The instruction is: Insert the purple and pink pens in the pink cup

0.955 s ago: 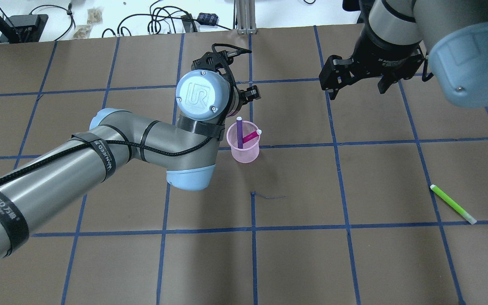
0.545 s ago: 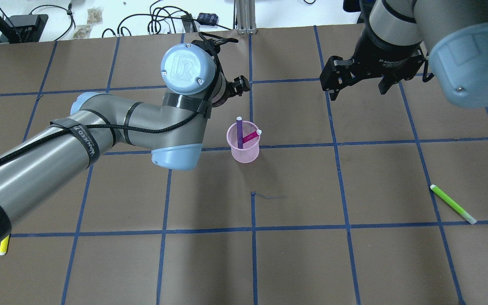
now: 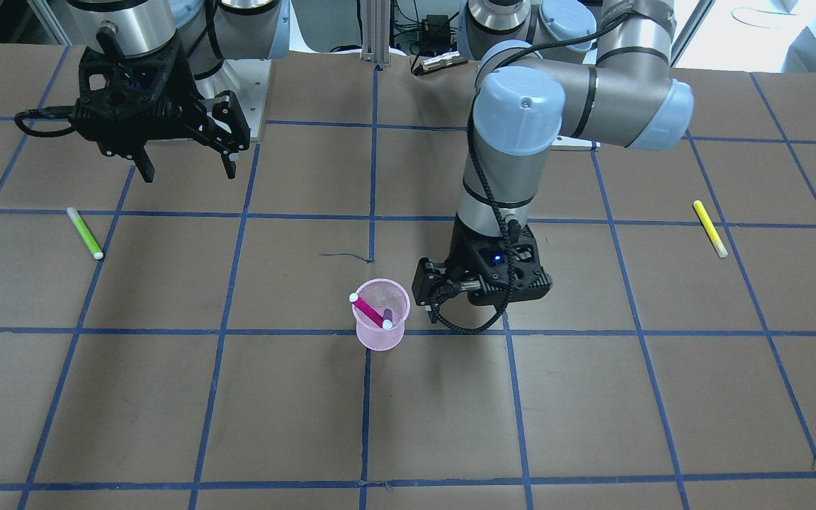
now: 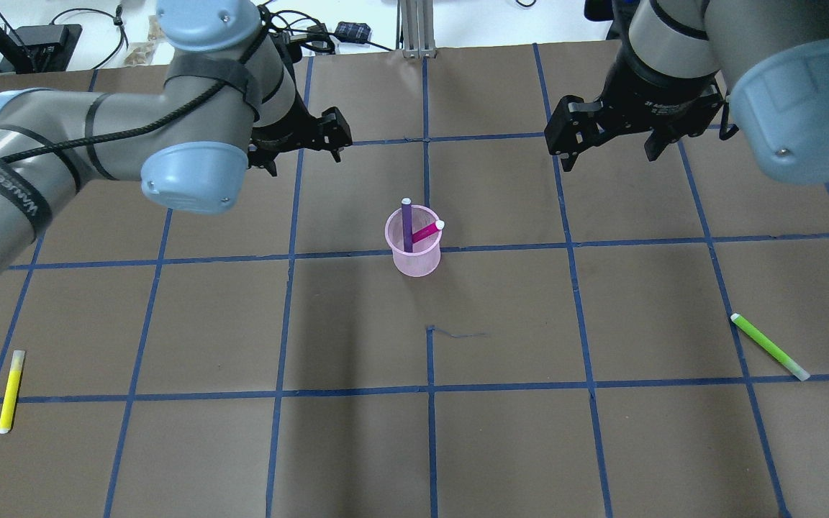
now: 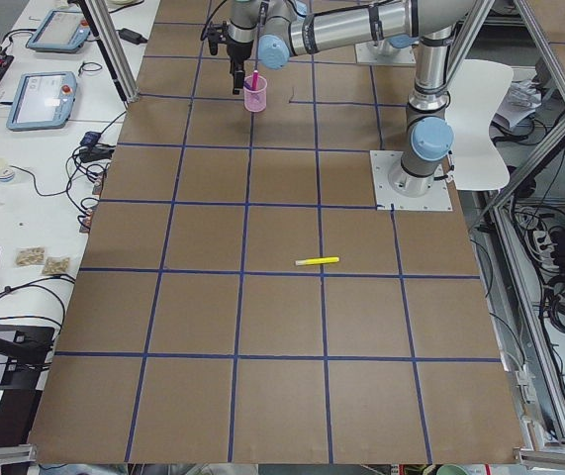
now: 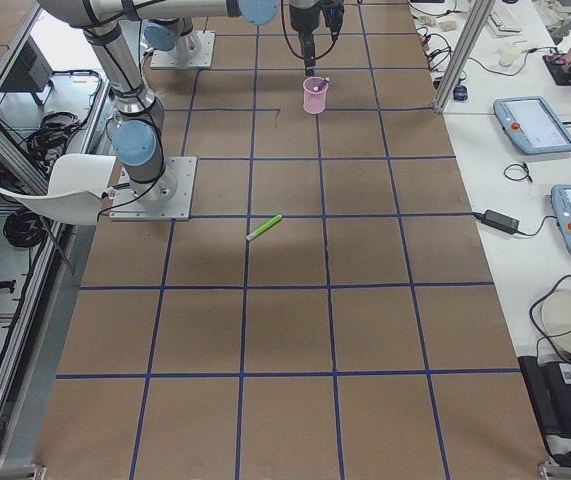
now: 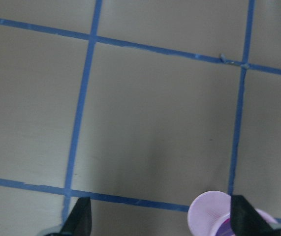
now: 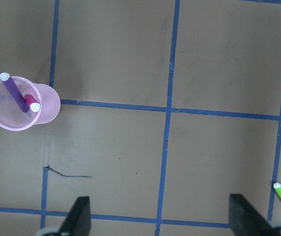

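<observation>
The left gripper (image 4: 299, 147), jaws apart and empty, has drawn away from the pink cup (image 4: 414, 248), leaving purple pen (image 4: 406, 224) and pink pen (image 4: 427, 231) inside; right gripper (image 4: 605, 147) hangs apart, idle. The task doesn't look done yet.

pink cup (image 4: 412, 248): translucent mesh plastic | table (image 4: 501, 446): matt brown paper

- Both arms are grey metal tubes with pale blue joint caps.
- A black cable, strapped on with black bands, runs along the left arm (image 4: 98, 137).
- The left arm wears a black collar with small white lettering, unreadable from here.
</observation>
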Robot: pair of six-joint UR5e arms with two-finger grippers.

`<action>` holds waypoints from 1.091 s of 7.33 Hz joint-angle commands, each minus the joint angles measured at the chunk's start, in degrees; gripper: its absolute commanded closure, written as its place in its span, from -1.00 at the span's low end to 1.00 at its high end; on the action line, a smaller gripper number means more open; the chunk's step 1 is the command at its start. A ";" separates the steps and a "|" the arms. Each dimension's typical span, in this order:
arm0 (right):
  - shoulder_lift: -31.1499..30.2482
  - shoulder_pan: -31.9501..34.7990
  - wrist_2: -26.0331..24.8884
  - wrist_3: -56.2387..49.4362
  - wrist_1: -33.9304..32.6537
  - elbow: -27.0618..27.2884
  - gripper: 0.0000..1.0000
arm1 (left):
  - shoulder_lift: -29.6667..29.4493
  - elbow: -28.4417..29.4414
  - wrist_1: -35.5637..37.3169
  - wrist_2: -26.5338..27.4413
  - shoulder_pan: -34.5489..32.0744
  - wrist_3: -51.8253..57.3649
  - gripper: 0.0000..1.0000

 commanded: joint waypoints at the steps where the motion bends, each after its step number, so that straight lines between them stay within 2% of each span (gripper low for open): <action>1: -0.01 0.00 0.00 -0.06 -0.08 0.19 -1.00 | 5.08 0.97 -13.24 0.05 5.03 4.85 -1.00; 2: -0.01 0.00 0.00 -0.23 -0.08 0.02 -1.00 | 7.11 1.07 -14.68 -0.04 7.83 12.36 -1.00; 5: -0.01 0.00 0.00 -0.23 -0.08 0.19 -1.00 | 9.58 1.33 -22.15 -2.15 10.06 12.97 -1.00; 7: -0.01 0.00 0.00 -0.14 0.01 0.28 -1.00 | 10.90 1.60 -22.95 -1.98 9.80 14.36 -1.00; 8: -0.01 0.00 0.00 -0.14 -0.08 0.28 -1.00 | 12.73 0.64 -23.13 -1.71 9.62 19.33 -1.00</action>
